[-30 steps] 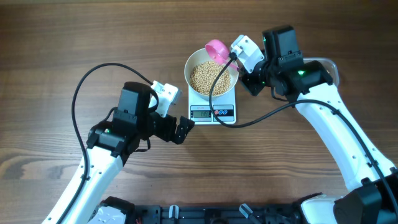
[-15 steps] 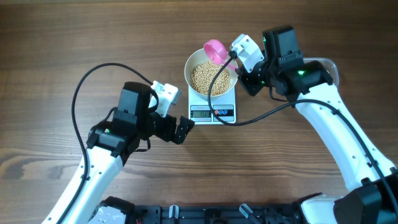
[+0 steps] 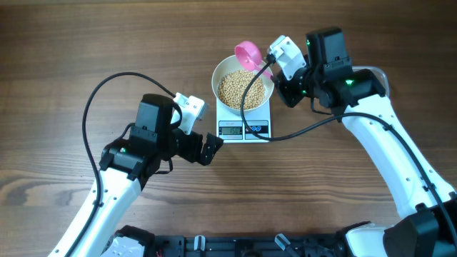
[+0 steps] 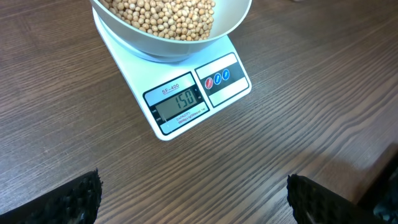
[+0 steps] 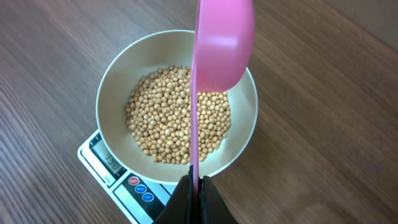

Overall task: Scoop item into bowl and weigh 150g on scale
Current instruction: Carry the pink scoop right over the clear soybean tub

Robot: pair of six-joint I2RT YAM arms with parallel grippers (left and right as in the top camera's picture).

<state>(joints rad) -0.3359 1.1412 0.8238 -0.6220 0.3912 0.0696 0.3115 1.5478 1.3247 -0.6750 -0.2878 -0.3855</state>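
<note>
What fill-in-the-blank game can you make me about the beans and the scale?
The scale shows the number ____.
The right gripper holds a scoop coloured ____.
The beans lie in a bowl coloured ____.
The left gripper holds nothing, and its jaws stand ____.
Missing words: 150; pink; white; open.
</note>
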